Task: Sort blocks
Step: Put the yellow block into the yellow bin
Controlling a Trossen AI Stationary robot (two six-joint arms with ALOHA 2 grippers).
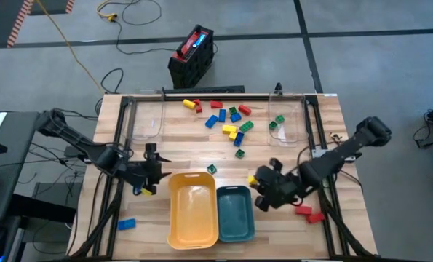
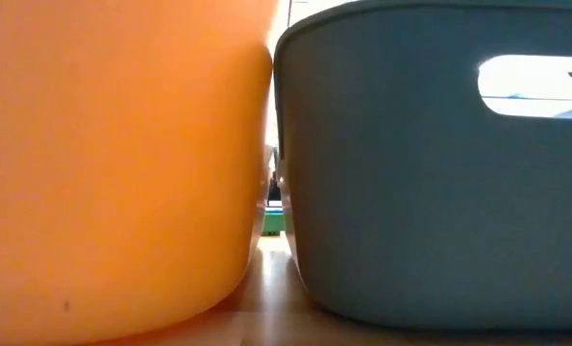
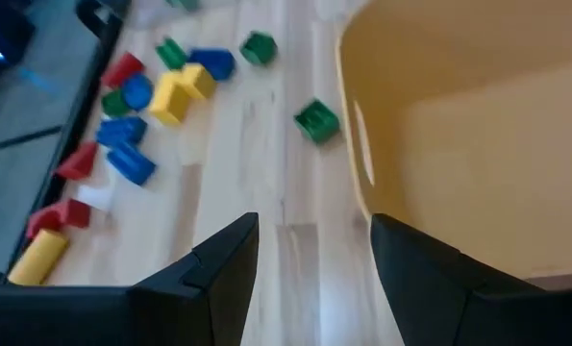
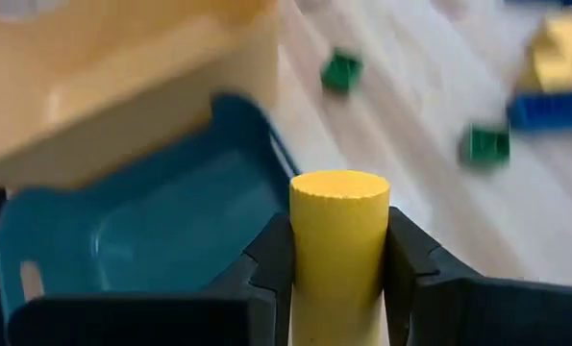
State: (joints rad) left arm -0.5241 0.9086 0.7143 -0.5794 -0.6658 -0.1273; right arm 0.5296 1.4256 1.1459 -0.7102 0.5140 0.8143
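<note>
Blocks, loose: main scatter of red, yellow, blue and green pieces on the far half of the wooden table, between two clear containers.

Left to right, from above:

- Blue block, alone at the near left of the table, well apart from the rest.
- Left gripper, just left of the yellow tray; fingers spread with nothing between them. Its wrist view shows bare table in the gap, the two dark fingers apart. A small yellow piece shows just beside it from above; contact cannot be told.
- Left clear container, at the far left edge; contents cannot be told.
- Yellow tray, oblong, near centre, touching or just beside the teal tray.
- Green block, single, just beyond the far rim of the yellow tray; also seen in the left wrist view.
- Teal tray, oblong, right of the yellow one.
- Right gripper, at the right rim of the teal tray, clamped on a yellow cylinder held upright between its fingers, the teal tray just ahead of it.
- Right clear container, at the far right, with a green piece at or in it.
- Two red blocks, near right, just beside the right arm.

Low view: only the walls of both trays, a sliver of green in the gap between them.
</note>
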